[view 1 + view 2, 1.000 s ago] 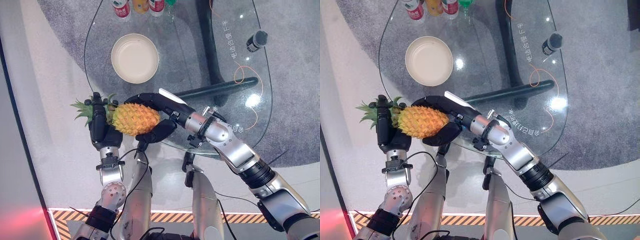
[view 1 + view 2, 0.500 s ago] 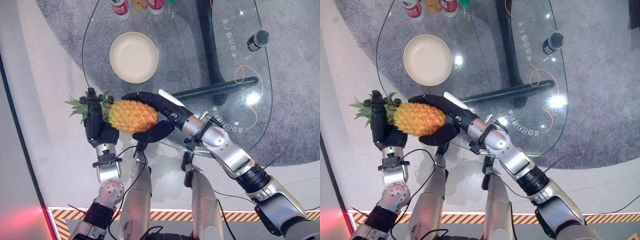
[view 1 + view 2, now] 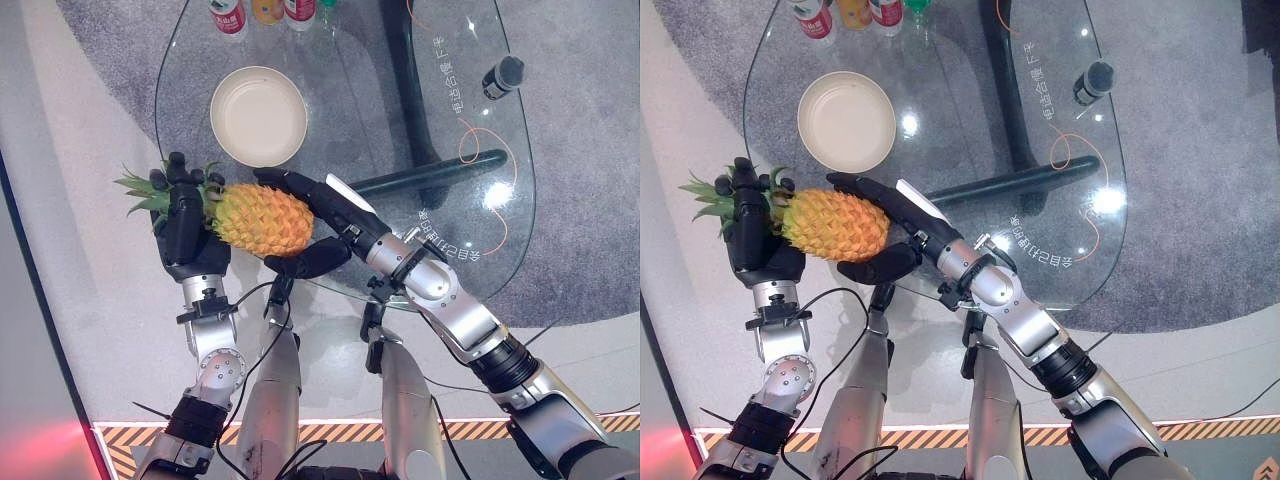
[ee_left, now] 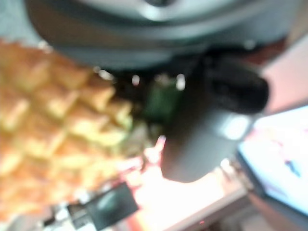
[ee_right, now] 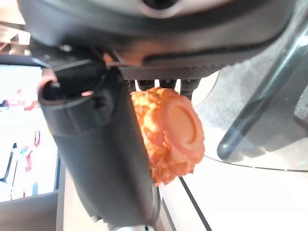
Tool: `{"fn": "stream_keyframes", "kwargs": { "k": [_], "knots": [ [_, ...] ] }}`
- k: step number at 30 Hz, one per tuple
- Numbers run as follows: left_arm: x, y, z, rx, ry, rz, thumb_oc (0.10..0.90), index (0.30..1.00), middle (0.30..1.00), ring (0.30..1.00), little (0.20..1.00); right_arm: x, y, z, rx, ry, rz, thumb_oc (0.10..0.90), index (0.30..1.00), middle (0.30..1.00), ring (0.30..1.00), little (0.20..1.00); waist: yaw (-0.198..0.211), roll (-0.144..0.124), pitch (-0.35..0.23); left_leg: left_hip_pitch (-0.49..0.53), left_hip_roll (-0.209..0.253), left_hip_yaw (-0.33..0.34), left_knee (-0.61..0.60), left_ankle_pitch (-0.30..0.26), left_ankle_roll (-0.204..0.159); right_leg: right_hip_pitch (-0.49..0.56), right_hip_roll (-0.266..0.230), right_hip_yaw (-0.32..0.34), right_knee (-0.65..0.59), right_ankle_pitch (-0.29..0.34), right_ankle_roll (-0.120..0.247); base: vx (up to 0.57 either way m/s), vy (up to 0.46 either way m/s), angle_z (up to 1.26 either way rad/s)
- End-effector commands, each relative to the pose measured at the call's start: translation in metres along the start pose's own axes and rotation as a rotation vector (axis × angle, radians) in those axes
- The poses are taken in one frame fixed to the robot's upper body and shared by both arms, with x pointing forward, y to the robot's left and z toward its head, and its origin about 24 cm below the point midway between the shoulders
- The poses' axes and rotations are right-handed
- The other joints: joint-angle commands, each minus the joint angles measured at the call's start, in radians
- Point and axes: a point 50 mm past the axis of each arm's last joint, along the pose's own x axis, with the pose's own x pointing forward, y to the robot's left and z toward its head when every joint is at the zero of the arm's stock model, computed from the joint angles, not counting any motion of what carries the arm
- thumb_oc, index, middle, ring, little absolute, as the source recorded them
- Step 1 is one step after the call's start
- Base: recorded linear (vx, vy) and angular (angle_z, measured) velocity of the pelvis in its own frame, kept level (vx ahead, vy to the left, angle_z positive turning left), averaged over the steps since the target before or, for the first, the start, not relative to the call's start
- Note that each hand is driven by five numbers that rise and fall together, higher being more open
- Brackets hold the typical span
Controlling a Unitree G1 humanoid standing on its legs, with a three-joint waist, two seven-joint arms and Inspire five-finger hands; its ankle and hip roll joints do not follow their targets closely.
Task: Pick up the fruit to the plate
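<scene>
Pineapple (image 3: 262, 218): hanging in the air just off the glass table's (image 3: 400, 120) near edge, short of the plate (image 3: 258, 115). Left hand (image 3: 185, 228) is gripping it, fingers curled around; right hand is open around it.

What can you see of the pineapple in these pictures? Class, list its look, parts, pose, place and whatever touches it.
The pineapple has an orange-yellow, diamond-patterned skin, spiky green leaves at one end and a flat round base at the other. It looks moulded, perhaps plastic. It lies on its side in the air, just off the glass table's near edge, short of the plate. The left hand grips its leafy end; the right hand stands open around the body near the base.
</scene>
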Motion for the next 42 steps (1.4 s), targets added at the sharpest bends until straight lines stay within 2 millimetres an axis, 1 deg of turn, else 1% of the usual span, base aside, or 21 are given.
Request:
{"fn": "stream_keyframes", "kwargs": {
  "k": [1, 2, 3, 4, 8, 10, 11, 12, 13, 16, 22, 24, 25, 26, 29, 32, 33, 34, 39, 40, 42],
  "knots": [
    [0.038, -0.062, 0.053, 0.063, -0.371, -0.344, 0.100, 0.300, 0.300, 0.300, 0.200, -0.014, -0.008, 0.008, -0.049, -0.033, -0.044, 0.800, 0.900, 0.900, 0.900, 0.900, 0.006, -0.014, -0.025, 0.045, -0.129, 0.116, 0.007, -0.106, 0.160, 0.012, 0.117, -0.027, -0.071, 0.096, -0.015, 0.00, 0.000, 0.00],
    [0.039, -0.063, 0.055, 0.093, -0.383, -0.347, 0.100, 0.300, 0.300, 0.300, 0.200, -0.014, -0.010, 0.008, -0.051, -0.033, -0.049, 0.800, 0.900, 0.900, 0.900, 0.900, 0.003, -0.015, -0.025, 0.036, -0.129, 0.116, 0.006, -0.098, 0.159, 0.004, 0.116, -0.027, -0.072, 0.102, -0.016, 0.00, 0.000, 0.00],
    [0.038, -0.065, 0.056, 0.132, -0.392, -0.344, 0.100, 0.300, 0.300, 0.300, 0.200, -0.015, -0.010, 0.008, -0.049, -0.029, -0.053, 0.800, 0.900, 0.900, 0.900, 0.900, 0.003, -0.015, -0.025, 0.037, -0.129, 0.117, 0.007, -0.099, 0.159, 0.005, 0.115, -0.027, -0.072, 0.101, -0.016, 0.00, 0.000, 0.00],
    [0.038, -0.068, 0.059, 0.211, -0.420, -0.330, 0.100, 0.300, 0.300, 0.300, 0.200, -0.017, -0.010, 0.006, -0.038, -0.022, -0.052, 0.800, 0.900, 0.900, 0.900, 0.900, 0.001, -0.012, -0.025, 0.045, -0.126, 0.120, 0.008, -0.106, 0.160, 0.012, 0.117, -0.026, -0.067, 0.092, -0.017, 0.00, 0.000, 0.00],
    [0.040, -0.073, 0.067, 0.379, -0.501, -0.300, 0.100, 0.300, 0.300, 0.300, 0.200, -0.018, -0.010, 0.004, -0.024, -0.002, -0.030, 0.800, 0.900, 0.900, 0.900, 0.900, -0.004, -0.009, -0.025, 0.048, -0.123, 0.126, 0.008, -0.105, 0.158, 0.011, 0.118, -0.023, -0.059, 0.086, -0.020, 0.01, 0.014, -0.01],
    [0.046, -0.082, 0.070, 0.498, -0.566, -0.303, 0.100, 0.300, 0.300, 0.300, 0.200, -0.017, -0.011, 0.003, -0.020, 0.012, -0.016, 0.800, 0.900, 0.900, 0.900, 0.900, -0.010, -0.006, -0.025, 0.037, -0.122, 0.132, 0.012, -0.097, 0.155, 0.000, 0.116, -0.020, -0.056, 0.090, -0.024, 0.01, 0.036, -0.09],
    [0.048, -0.083, 0.070, 0.529, -0.584, -0.295, 0.100, 0.300, 0.300, 0.300, 0.200, -0.017, -0.011, 0.002, -0.013, 0.022, -0.010, 0.800, 0.900, 0.900, 0.900, 0.900, -0.010, -0.004, -0.025, 0.046, -0.121, 0.134, 0.014, -0.104, 0.155, 0.007, 0.117, -0.019, -0.052, 0.082, -0.024, 0.01, 0.035, -0.10],
    [0.051, -0.087, 0.072, 0.565, -0.614, -0.301, 0.100, 0.300, 0.300, 0.300, 0.200, -0.016, -0.012, 0.002, -0.014, 0.025, -0.007, 0.800, 0.900, 0.900, 0.900, 0.900, -0.013, -0.004, -0.025, 0.036, -0.121, 0.136, 0.012, -0.094, 0.153, -0.002, 0.115, -0.019, -0.054, 0.089, -0.025, 0.03, 0.038, -0.09],
    [0.053, -0.089, 0.073, 0.603, -0.638, -0.302, 0.100, 0.300, 0.300, 0.300, 0.200, -0.016, -0.011, -0.001, -0.009, 0.038, -0.001, 0.800, 0.900, 0.900, 0.900, 0.900, -0.014, -0.001, -0.025, 0.043, -0.119, 0.140, 0.017, -0.103, 0.153, 0.004, 0.116, -0.018, -0.047, 0.079, -0.026, 0.01, 0.051, -0.05],
    [0.063, -0.101, 0.073, 0.712, -0.722, -0.324, 0.100, 0.300, 0.300, 0.300, 0.200, -0.014, -0.013, -0.004, -0.012, 0.066, 0.013, 0.800, 0.900, 0.900, 0.900, 0.900, -0.024, 0.004, -0.025, 0.027, -0.116, 0.150, 0.021, -0.093, 0.148, -0.014, 0.116, -0.014, -0.040, 0.084, -0.029, -0.01, 0.053, -0.03],
    [0.081, -0.116, 0.072, 0.789, -0.787, -0.341, 0.100, 0.300, 0.300, 0.300, 0.200, -0.012, -0.015, -0.008, 0.003, 0.100, 0.042, 0.800, 0.900, 0.900, 0.900, 0.900, -0.046, 0.012, -0.025, 0.010, -0.113, 0.172, 0.030, -0.090, 0.144, -0.034, 0.115, 0.000, -0.032, 0.084, -0.029, 0.00, 0.065, -0.07],
    [0.086, -0.118, 0.069, 0.809, -0.793, -0.347, 0.100, 0.300, 0.300, 0.300, 0.200, -0.011, -0.015, -0.008, 0.003, 0.105, 0.052, 0.800, 0.900, 0.900, 0.900, 0.900, -0.055, 0.016, -0.025, 0.002, -0.113, 0.180, 0.034, -0.091, 0.145, -0.045, 0.117, 0.007, -0.029, 0.085, -0.029, 0.01, 0.080, -0.08],
    [0.087, -0.117, 0.067, 0.825, -0.790, -0.344, 0.100, 0.300, 0.300, 0.300, 0.200, -0.012, -0.014, -0.009, 0.007, 0.112, 0.060, 0.800, 0.900, 0.900, 0.900, 0.900, -0.057, 0.019, -0.025, 0.009, -0.111, 0.184, 0.038, -0.101, 0.145, -0.041, 0.118, 0.011, -0.025, 0.077, -0.029, 0.00, 0.086, -0.02],
    [0.090, -0.119, 0.066, 0.834, -0.797, -0.343, 0.100, 0.300, 0.300, 0.300, 0.200, -0.010, -0.015, -0.008, 0.001, 0.111, 0.064, 0.800, 0.900, 0.900, 0.900, 0.900, -0.062, 0.020, -0.025, -0.006, -0.112, 0.188, 0.037, -0.091, 0.144, -0.054, 0.117, 0.014, -0.028, 0.087, -0.029, 0.00, 0.073, -0.06],
    [0.093, -0.118, 0.060, 0.875, -0.795, -0.329, 0.100, 0.300, 0.300, 0.300, 0.200, -0.010, -0.013, -0.011, 0.005, 0.123, 0.087, 0.800, 0.900, 0.900, 0.900, 0.900, -0.071, 0.027, -0.025, -0.009, -0.112, 0.198, 0.046, -0.101, 0.144, -0.062, 0.120, 0.024, -0.022, 0.082, -0.028, 0.01, 0.069, -0.13],
    [0.099, -0.116, 0.056, 0.920, -0.806, -0.309, 0.100, 0.300, 0.300, 0.300, 0.200, -0.009, -0.013, -0.012, 0.006, 0.142, 0.115, 0.800, 0.900, 0.900, 0.900, 0.900, -0.081, 0.034, -0.025, -0.020, -0.111, 0.210, 0.050, -0.100, 0.143, -0.077, 0.120, 0.034, -0.021, 0.086, -0.026, 0.01, 0.081, -0.07],
    [0.101, -0.117, 0.056, 0.924, -0.811, -0.309, 0.100, 0.300, 0.300, 0.300, 0.200, -0.008, -0.014, -0.012, 0.004, 0.143, 0.117, 0.800, 0.900, 0.900, 0.900, 0.900, -0.084, 0.034, -0.025, -0.030, -0.111, 0.212, 0.049, -0.092, 0.142, -0.087, 0.118, 0.036, -0.025, 0.095, -0.026, 0.03, 0.106, -0.01],
    [0.104, -0.114, 0.054, 0.952, -0.813, -0.301, 0.100, 0.300, 0.300, 0.300, 0.200, -0.009, -0.012, -0.015, 0.013, 0.159, 0.136, 0.800, 0.900, 0.900, 0.900, 0.900, -0.090, 0.039, -0.025, -0.033, -0.110, 0.219, 0.057, -0.101, 0.141, -0.093, 0.118, 0.041, -0.020, 0.091, -0.025, 0.01, 0.086, -0.04],
    [0.114, -0.113, 0.050, 0.982, -0.835, -0.271, 0.100, 0.300, 0.300, 0.300, 0.200, -0.008, -0.009, -0.020, 0.044, 0.198, 0.192, 0.800, 0.900, 0.900, 0.900, 0.900, -0.104, 0.045, -0.025, -0.068, -0.111, 0.235, 0.070, -0.099, 0.139, -0.129, 0.115, 0.049, -0.021, 0.104, -0.023, 0.00, 0.093, -0.08],
    [0.116, -0.114, 0.050, 0.982, -0.842, -0.269, 0.100, 0.300, 0.300, 0.300, 0.200, -0.007, -0.010, -0.020, 0.046, 0.201, 0.196, 0.800, 0.900, 0.900, 0.900, 0.900, -0.107, 0.045, -0.025, -0.081, -0.112, 0.237, 0.070, -0.091, 0.139, -0.143, 0.113, 0.050, -0.024, 0.114, -0.024, -0.01, 0.076, 0.01],
    [0.119, -0.114, 0.048, 1.000, -0.847, -0.260, 0.100, 0.300, 0.300, 0.300, 0.200, -0.007, -0.009, -0.024, 0.061, 0.219, 0.211, 0.800, 0.900, 0.900, 0.900, 0.900, -0.109, 0.047, -0.025, -0.085, -0.111, 0.241, 0.073, -0.099, 0.138, -0.146, 0.114, 0.049, -0.025, 0.109, -0.023, 0.00, 0.076, -0.02]
  ]
}}
